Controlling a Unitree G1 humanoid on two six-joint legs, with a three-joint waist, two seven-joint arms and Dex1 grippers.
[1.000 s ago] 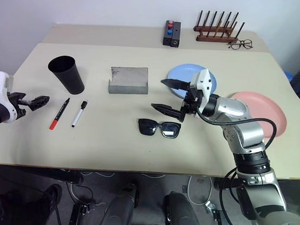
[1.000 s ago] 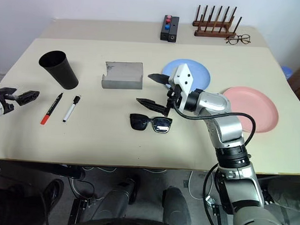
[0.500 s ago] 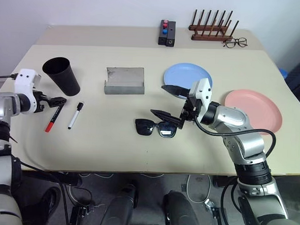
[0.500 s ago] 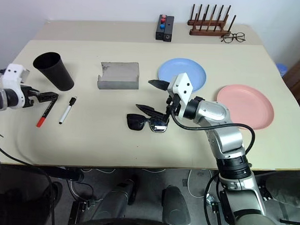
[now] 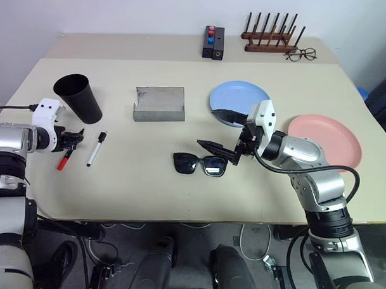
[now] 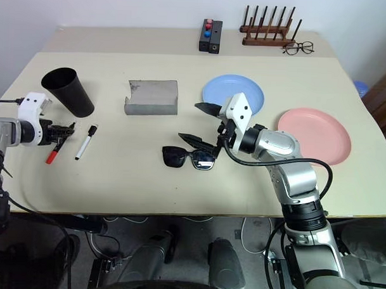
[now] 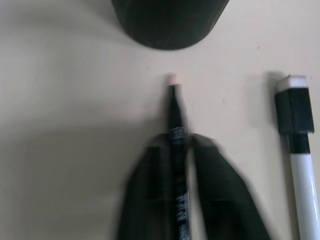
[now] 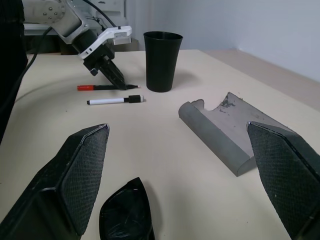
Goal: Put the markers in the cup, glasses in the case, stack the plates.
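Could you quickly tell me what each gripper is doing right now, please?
Left gripper: closed on the red-capped marker lying on the table.
Right gripper: open, empty, above the sunglasses.

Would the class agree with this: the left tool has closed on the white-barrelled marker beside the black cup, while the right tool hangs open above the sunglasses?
Not quite. The left tool has closed on the black marker with the red end, not the white-barrelled marker, which lies untouched beside it. The left wrist view shows this. The rest holds: the black cup stands nearby, and the right tool hangs open above the sunglasses.

Left gripper (image 7: 175,165) apparently pinched shut — right gripper (image 5: 222,129) spread wide.
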